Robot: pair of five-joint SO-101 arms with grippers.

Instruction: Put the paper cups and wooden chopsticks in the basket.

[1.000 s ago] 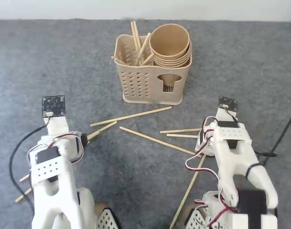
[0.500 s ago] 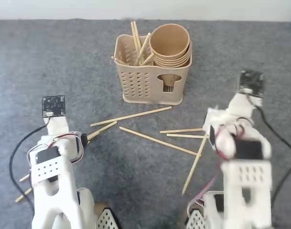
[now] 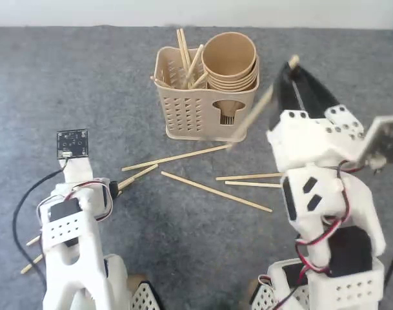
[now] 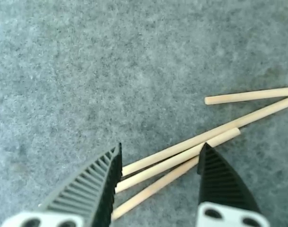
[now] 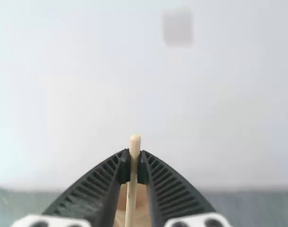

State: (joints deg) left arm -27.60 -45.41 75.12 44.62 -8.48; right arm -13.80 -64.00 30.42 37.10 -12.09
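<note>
Within the right claw [image 5: 134, 157], one wooden chopstick [image 5: 135, 141]

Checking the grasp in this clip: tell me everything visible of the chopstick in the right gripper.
The chopstick is a thin, round stick of pale wood. The right gripper is shut on it near its upper end; the blunt tip pokes just past the black ribbed jaws. It is tilted, held clear of the table, lower end towards the right front corner of the basket; contact there cannot be told.
</note>
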